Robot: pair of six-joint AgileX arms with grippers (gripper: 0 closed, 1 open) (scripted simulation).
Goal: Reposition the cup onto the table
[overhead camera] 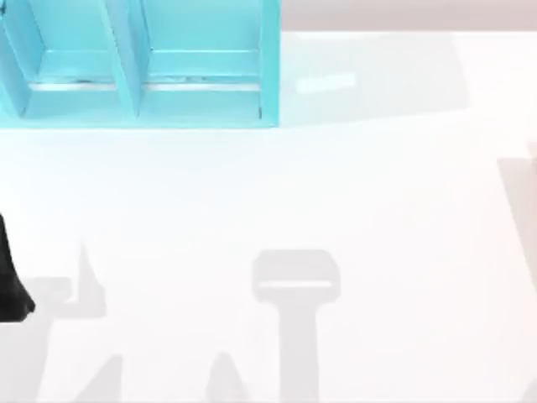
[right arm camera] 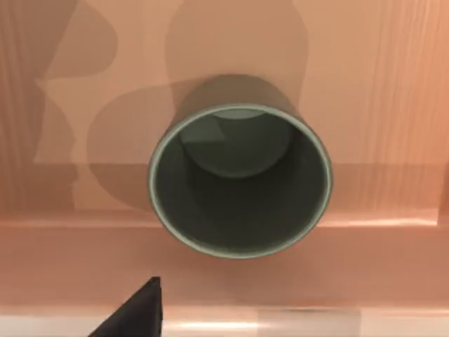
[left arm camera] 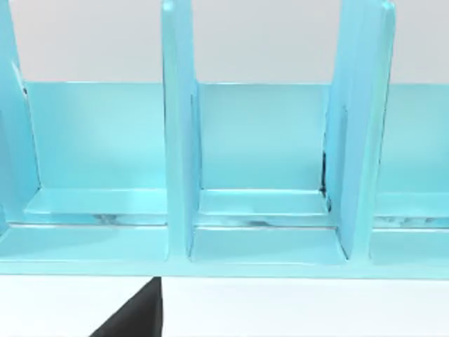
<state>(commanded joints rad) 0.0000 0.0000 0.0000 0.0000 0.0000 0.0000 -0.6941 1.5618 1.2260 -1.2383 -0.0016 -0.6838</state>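
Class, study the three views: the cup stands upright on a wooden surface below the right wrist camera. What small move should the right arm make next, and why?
Probably lower the right gripper straight towards the cup. The cup stands upright and open-mouthed on a wooden surface, not on the white table, and nothing grips it. The left arm waits at the table's left edge, facing the turquoise shelf.

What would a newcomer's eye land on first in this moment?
The turquoise shelf unit at the top view's far left, its compartments open toward the white table. Then, in the right wrist view, a grey-green cup standing upright on a wood-toned surface, seen straight down its mouth. A black piece of the left arm sits at the table's left edge.
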